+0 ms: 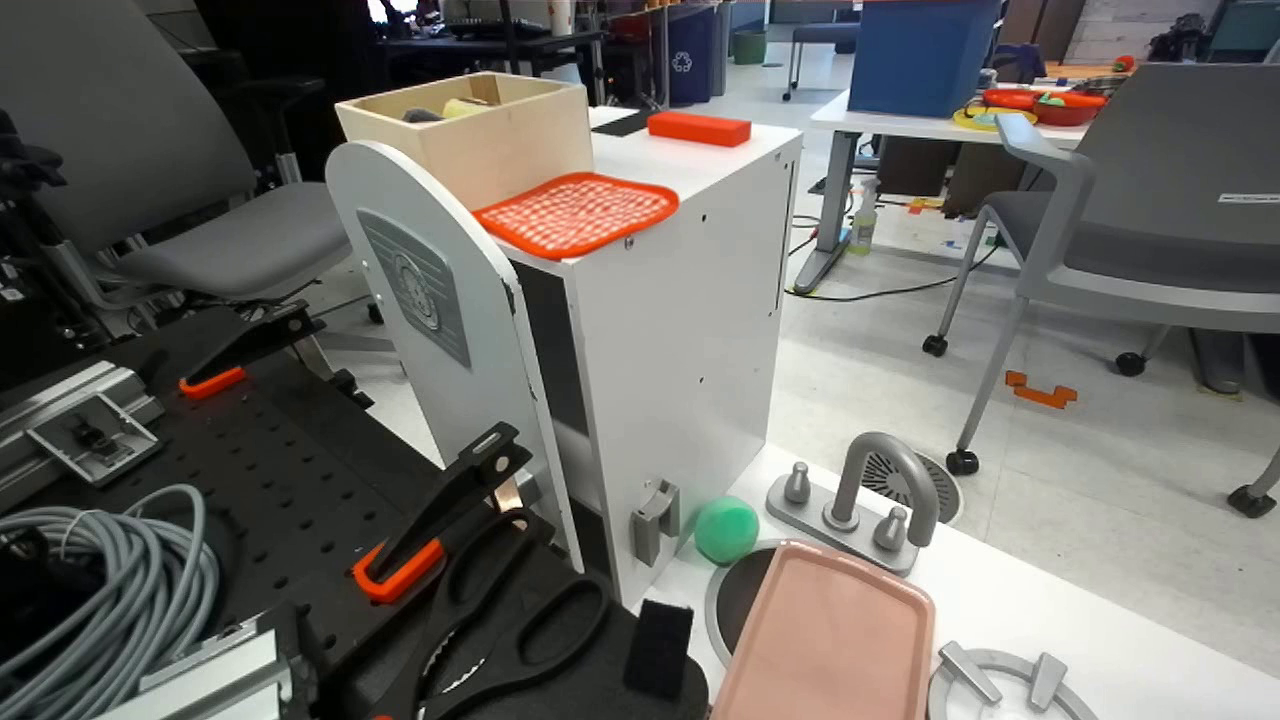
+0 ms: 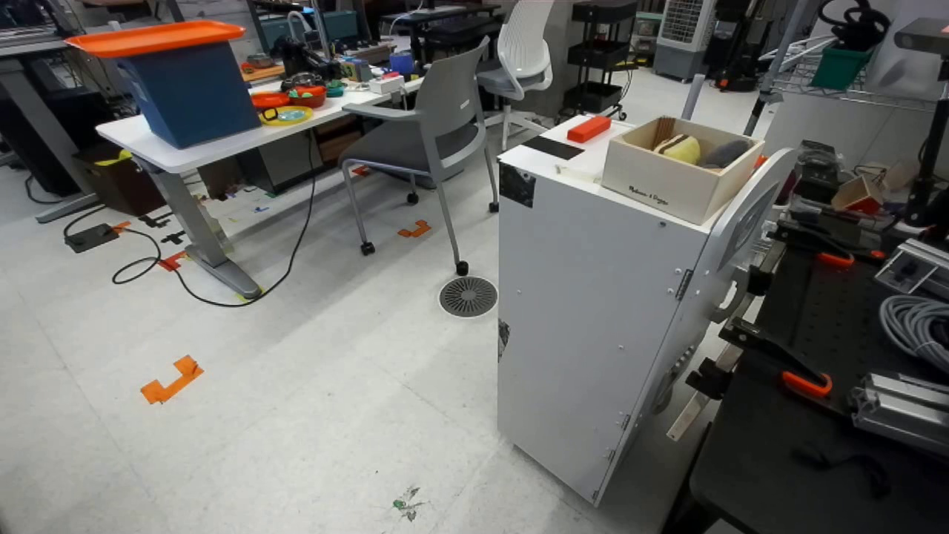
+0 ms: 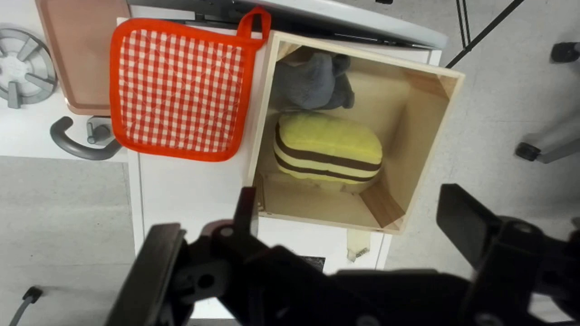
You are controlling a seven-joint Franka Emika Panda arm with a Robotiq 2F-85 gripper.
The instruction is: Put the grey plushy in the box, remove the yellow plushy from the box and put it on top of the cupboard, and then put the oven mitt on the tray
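Note:
In the wrist view my gripper (image 3: 348,199) is open, its fingers spread wide with nothing held between them. It appears over one end of the wooden box (image 3: 419,131), which sits on the white cupboard (image 1: 690,350). Inside lie the grey plushy (image 3: 310,81) and, beside it, the striped yellow plushy (image 3: 328,145). Both toys also show over the box rim in both exterior views. Next to the box, the red checked oven mitt (image 1: 585,210) lies flat on the cupboard top, overhanging its edge. The pink tray (image 1: 830,640) rests lower down on the sink counter. Only exterior view 2 shows the gripper.
A red block (image 1: 700,128) is on the cupboard top beyond the box. The cupboard's door (image 1: 430,290) stands ajar, rising above the top. A grey faucet (image 1: 885,480) and a green ball (image 1: 727,530) are near the tray. Clamps (image 1: 430,520) grip the black table's edge.

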